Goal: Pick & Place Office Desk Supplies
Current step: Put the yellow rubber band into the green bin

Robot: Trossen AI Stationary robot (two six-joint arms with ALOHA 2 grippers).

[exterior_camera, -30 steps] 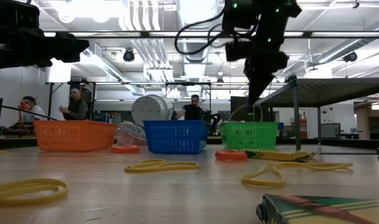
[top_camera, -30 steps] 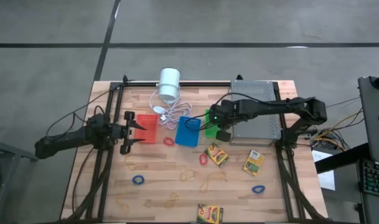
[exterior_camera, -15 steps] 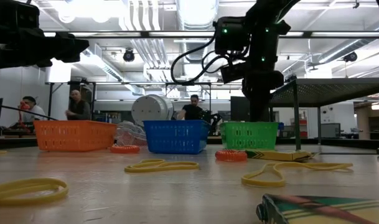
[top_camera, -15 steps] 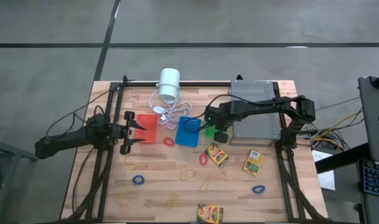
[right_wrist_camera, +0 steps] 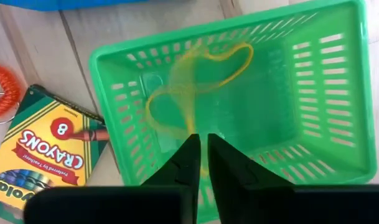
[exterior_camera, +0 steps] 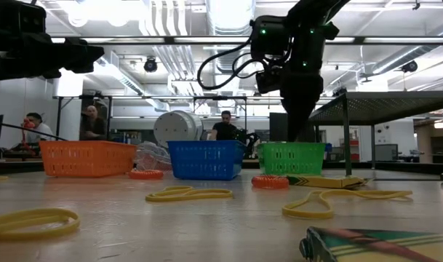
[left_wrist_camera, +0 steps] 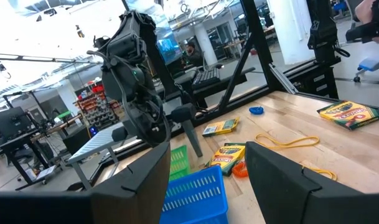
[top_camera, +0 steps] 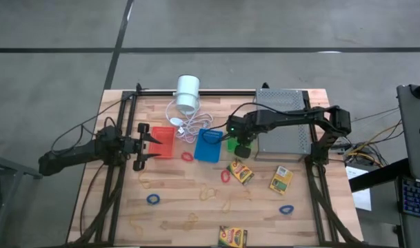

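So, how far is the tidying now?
Done: nothing sure yet. In hand: the right tool hangs over the green basket, a tan rubber band at its tips. Left: the crayon boxes and other bands still on the table; the left tool waits by the red-orange basket.

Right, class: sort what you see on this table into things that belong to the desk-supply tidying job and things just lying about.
Part of the job: red-orange basket, blue basket, green basket, crayon boxes, rubber bands.

Just lying about: white cylinder with its coiled cord, grey perforated tray.
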